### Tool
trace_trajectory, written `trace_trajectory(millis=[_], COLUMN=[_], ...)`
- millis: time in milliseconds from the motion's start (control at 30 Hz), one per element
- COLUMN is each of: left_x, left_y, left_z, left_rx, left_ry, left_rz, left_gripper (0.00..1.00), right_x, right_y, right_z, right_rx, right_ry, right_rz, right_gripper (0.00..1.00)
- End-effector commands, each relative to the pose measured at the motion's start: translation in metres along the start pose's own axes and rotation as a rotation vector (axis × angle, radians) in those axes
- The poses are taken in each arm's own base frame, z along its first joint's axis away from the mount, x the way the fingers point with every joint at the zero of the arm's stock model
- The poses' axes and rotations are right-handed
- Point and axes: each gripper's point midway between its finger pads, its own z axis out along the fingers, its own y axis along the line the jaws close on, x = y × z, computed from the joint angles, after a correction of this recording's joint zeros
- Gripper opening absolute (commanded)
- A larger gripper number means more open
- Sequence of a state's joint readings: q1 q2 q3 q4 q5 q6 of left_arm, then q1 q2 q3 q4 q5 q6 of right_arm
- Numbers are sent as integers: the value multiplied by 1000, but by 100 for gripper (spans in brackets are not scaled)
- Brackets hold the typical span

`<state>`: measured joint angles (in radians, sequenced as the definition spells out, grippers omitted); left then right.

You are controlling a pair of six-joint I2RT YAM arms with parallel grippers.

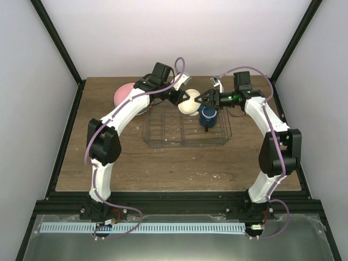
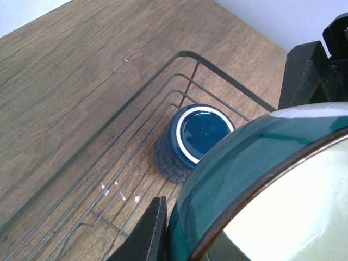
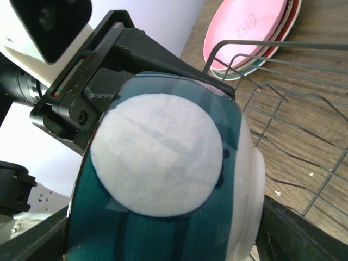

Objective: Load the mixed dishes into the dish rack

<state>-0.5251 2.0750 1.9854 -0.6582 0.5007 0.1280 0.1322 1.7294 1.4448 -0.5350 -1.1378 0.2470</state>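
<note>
The bowl (image 1: 189, 103) hangs in the air over the far side of the dish rack (image 1: 185, 137). The left claw (image 1: 178, 99) is closed tight on its rim. The right claw (image 1: 205, 99) straddles the bowl from the other side, with its jaws wide on either flank. Whether they press on the glaze cannot be told. The dark blue mug (image 2: 191, 137) stands inside the rack, just below and beside the bowl. The pink plate (image 3: 244, 27) lies on top of the other plates on the worktop (image 1: 163, 168), just outside the rack's far left corner.

The hazard is a two-sided hold on a smooth, round thing. If the left claw lets go before the right has a firm seat, the bowl likely drops onto the mug and may chip both. If both claws pull at once, the rim grip may slip, or the bowl may twist out sideways.
</note>
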Motion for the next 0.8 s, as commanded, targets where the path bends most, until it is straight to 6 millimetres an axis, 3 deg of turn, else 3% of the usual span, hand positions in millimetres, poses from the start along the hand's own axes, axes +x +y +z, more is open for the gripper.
trace_trajectory(millis=[0,200,333,467,600,767], left_x=[-14,-10,-4,5,19,34], left_y=[-3,-2,1,4,7,14], left_z=[-1,3,8,12,9,-11], left_rx=[30,31,31,20,15,-18], left_ry=[-62,-54,-48,-23,18,46], left_rz=[17,12,4,-6,-13,-39], left_gripper=[0,1,19,47,58,73], right_x=[-7,-10,-13,-17,-21,-23], right_y=[16,20,20,21,20,13], right_z=[3,4,5,5,3,0], right_rx=[-64,-75,-78,-70,-39,42], right_ry=[11,7,5,1,-9,-19], right_rz=[-42,-55,-59,-60,-75,-91], right_gripper=[74,70,66,66,66,66])
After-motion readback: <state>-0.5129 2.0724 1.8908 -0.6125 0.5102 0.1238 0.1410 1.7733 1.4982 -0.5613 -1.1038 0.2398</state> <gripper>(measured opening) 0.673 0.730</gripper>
